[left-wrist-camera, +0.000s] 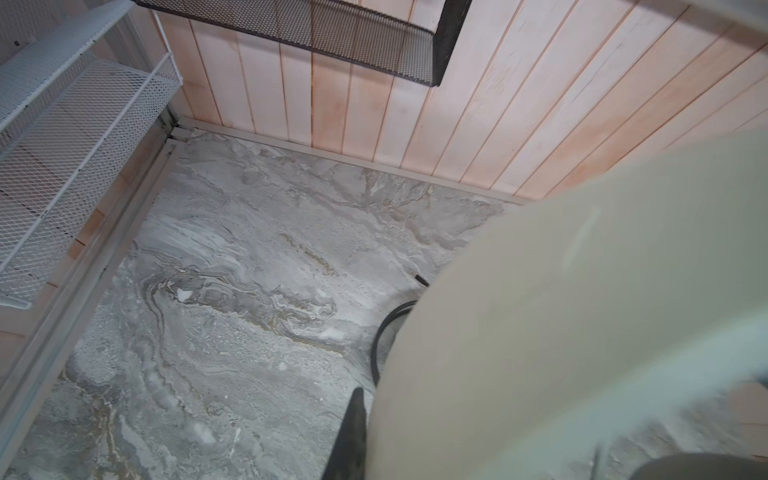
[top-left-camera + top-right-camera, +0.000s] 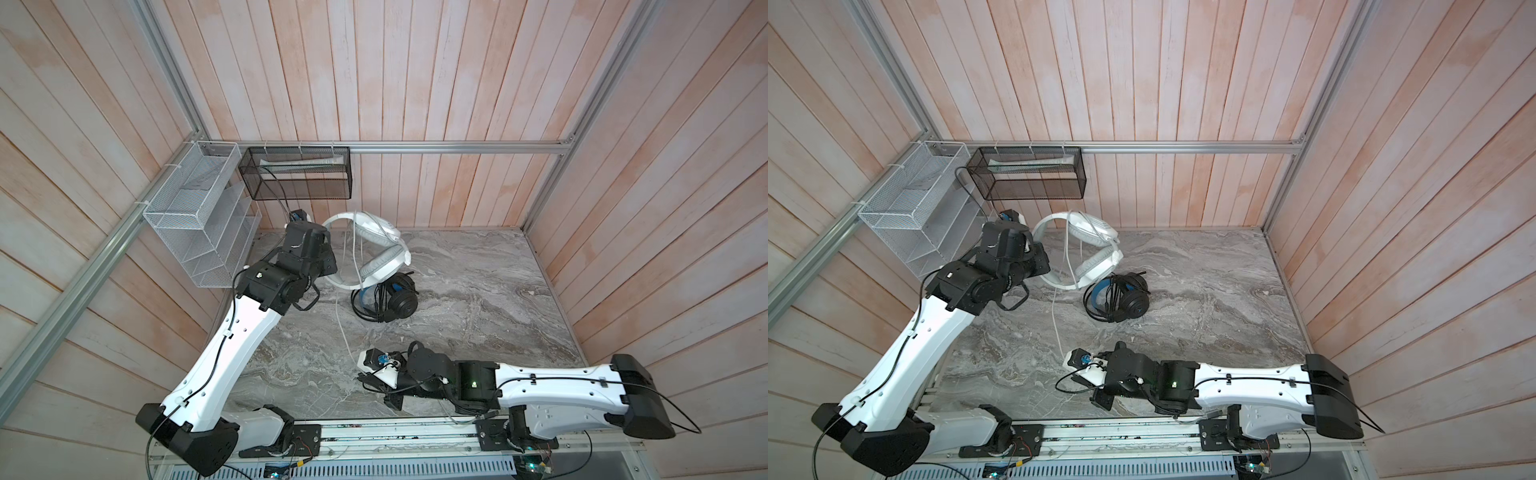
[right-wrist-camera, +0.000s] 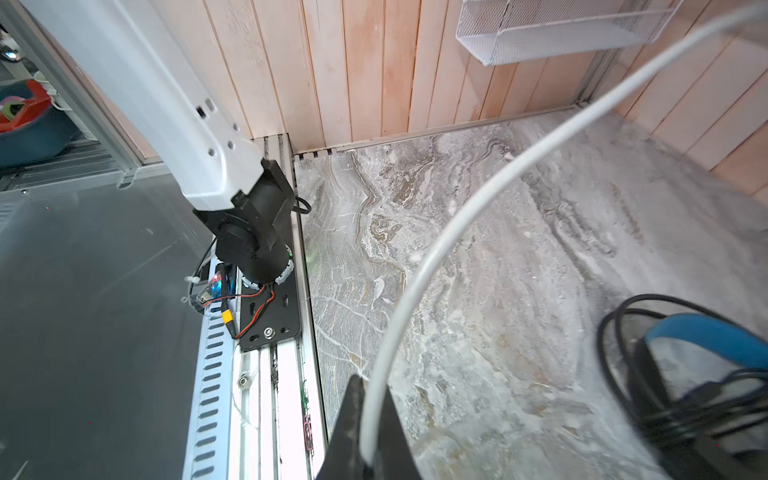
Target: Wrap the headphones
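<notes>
White-grey headset (image 2: pixel 380 230), black-and-blue headset (image 2: pixel 401 300), grey-veined marble tabletop (image 2: pixel 478 291)

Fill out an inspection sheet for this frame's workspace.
Surface: marbled grey tabletop, no spills seen.
Job's things: white headset held up; black headset lying on tabletop.
Clutter: nothing seen.
Pincers: left pincer shut on white headset's band; right pincer shut on white cable.
Cables: white cable hangs from white headset to right pincer; black cable bunched on black headset.
Surroundings: plank walls; white wire rack and black mesh basket mounted there.
</notes>
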Robot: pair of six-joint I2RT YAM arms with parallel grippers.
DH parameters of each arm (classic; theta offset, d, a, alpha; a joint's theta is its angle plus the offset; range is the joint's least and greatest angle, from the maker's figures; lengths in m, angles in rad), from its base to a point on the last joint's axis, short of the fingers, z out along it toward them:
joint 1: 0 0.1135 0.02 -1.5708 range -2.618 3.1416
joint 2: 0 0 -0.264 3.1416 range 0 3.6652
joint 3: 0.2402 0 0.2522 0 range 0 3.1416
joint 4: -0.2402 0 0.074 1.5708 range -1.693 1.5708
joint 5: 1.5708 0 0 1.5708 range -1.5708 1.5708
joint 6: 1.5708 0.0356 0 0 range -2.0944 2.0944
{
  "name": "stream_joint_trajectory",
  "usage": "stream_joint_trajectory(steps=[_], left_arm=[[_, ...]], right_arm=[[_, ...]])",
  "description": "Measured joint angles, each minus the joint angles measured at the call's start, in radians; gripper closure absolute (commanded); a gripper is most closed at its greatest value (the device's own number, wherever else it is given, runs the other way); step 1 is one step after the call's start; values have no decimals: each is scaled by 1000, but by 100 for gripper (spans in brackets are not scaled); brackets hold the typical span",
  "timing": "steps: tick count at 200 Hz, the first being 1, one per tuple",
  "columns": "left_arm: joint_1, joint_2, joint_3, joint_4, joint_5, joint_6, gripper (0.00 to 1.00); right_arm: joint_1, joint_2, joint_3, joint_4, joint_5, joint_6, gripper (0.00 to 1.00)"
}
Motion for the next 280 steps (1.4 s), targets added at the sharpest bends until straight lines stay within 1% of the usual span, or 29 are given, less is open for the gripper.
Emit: stream_joint_trajectory(steps=[27,59,75,96,128,147,173,188,209,228,256,280], left_arm=[[-30,0,-154,42,-76,65,100],[-143,-7,-323,74,-164,136,100],[-194,-32,-391,85,-202,164,100],[-227,-79,-450,97,-255,195,100],[-292,-144,-498,127,-335,239,100],[-323,-166,-510,140,-367,255,100],[-335,-188,-519,151,-411,267,100],[-340,-198,-520,150,-451,275,100],[-341,-201,-520,146,-518,275,100],[-339,-202,-520,142,-564,278,100],[-333,-203,-520,147,-596,301,100],[-335,-221,-525,177,-607,342,100]], right_arm=[[0,-66,193,-204,94,-54,100],[-2,-77,338,-421,216,-116,100],[-3,-68,369,-520,268,-139,100],[-9,-68,383,-622,315,-161,100],[-45,-80,389,-703,351,-181,100],[-67,-89,397,-733,351,-187,100],[-69,-72,426,-779,333,-186,100],[-71,-56,449,-803,272,-186,100],[-69,-39,464,-828,152,-182,100],[-60,-22,467,-847,82,-173,100],[-39,-3,467,-864,28,-158,100],[-37,-2,467,-869,17,-152,100]])
